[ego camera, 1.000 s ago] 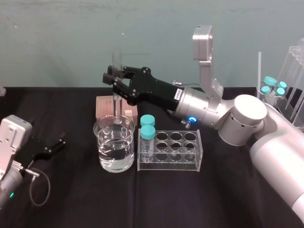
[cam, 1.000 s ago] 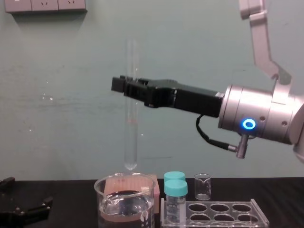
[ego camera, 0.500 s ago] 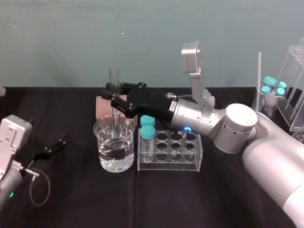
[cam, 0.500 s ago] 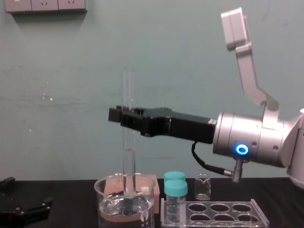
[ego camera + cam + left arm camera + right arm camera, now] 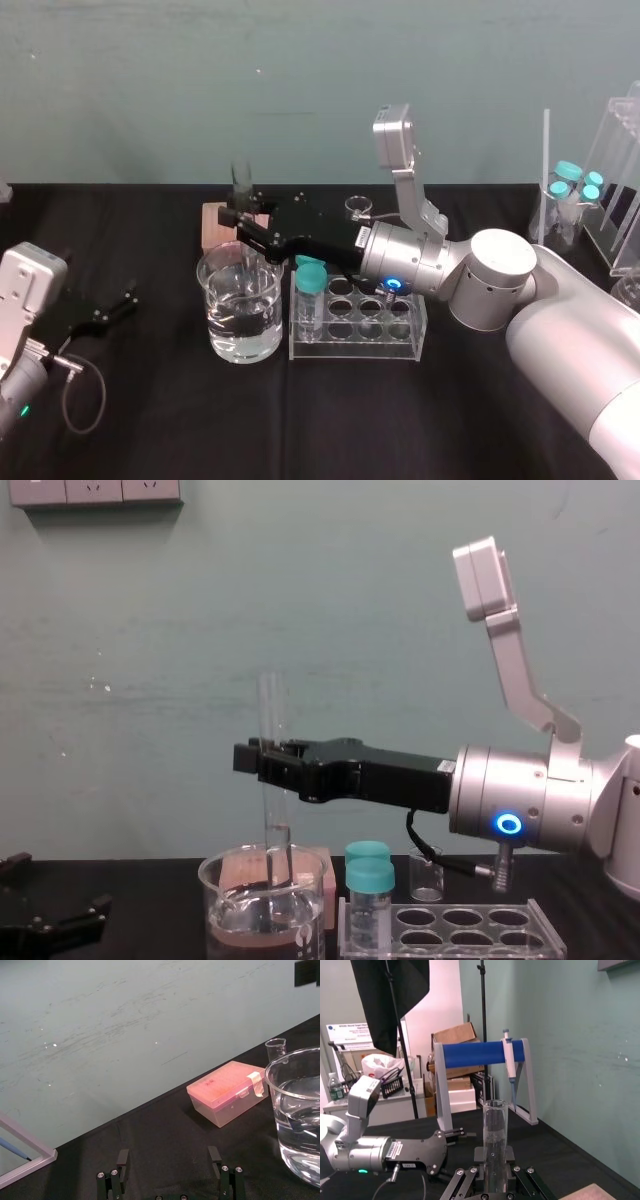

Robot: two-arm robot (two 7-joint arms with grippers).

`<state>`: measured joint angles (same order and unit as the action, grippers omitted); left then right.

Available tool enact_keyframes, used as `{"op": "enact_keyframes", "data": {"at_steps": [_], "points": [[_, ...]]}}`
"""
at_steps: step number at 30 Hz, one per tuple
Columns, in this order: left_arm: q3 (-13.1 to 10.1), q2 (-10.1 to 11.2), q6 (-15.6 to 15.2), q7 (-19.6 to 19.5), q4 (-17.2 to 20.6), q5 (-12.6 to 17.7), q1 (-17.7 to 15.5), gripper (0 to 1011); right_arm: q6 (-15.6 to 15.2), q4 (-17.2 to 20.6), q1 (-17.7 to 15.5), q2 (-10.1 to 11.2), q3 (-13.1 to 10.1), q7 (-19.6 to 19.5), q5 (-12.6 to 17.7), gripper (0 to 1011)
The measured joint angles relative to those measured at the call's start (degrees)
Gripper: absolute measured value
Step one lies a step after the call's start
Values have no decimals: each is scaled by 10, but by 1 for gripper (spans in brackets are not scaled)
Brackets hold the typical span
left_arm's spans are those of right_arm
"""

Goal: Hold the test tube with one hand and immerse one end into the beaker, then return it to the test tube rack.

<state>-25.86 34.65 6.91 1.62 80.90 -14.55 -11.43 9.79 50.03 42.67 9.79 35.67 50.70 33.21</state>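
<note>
Clear glass, long and thin, open-mouthed at the top — the test tube (image 5: pixel 271 705), near upright, pinched around mid-length by the right gripper (image 5: pixel 262 761), fingers closed tight on it. Lower end down inside the wide beaker (image 5: pixel 224 912), below the water line; hard to say how deep. Just beside the beaker, the acrylic test tube rack (image 5: pixel 470 917), two turquoise-capped vials (image 5: pixel 370 875) at the end next to the beaker. Well apart, low at the left of the table (image 5: pixel 300 420) — the left gripper (image 5: pixel 116 305), fingers spread wide, holding nothing.
</note>
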Motion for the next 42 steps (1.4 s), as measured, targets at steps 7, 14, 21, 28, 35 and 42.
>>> {"op": "enact_keyframes", "data": {"at_steps": [7, 14, 21, 28, 35, 42], "points": [[0, 0, 0, 0, 0, 0, 0, 1000, 2, -8, 0, -3, 1, 1, -9, 226], [0, 0, 0, 0, 0, 0, 0, 1000, 1, -8, -4, -5, -1, 1, -13, 226], [0, 0, 0, 0, 0, 0, 0, 1000, 2, -12, -2, -8, -4, 1, -16, 227], [0, 0, 0, 0, 0, 0, 0, 1000, 4, -16, 1, -11, -6, 1, -19, 227], [0, 0, 0, 0, 0, 0, 0, 1000, 5, -22, 4, -13, -8, 3, -21, 226], [0, 0, 0, 0, 0, 0, 0, 1000, 6, -27, 5, -15, -10, 5, -22, 226]]}}
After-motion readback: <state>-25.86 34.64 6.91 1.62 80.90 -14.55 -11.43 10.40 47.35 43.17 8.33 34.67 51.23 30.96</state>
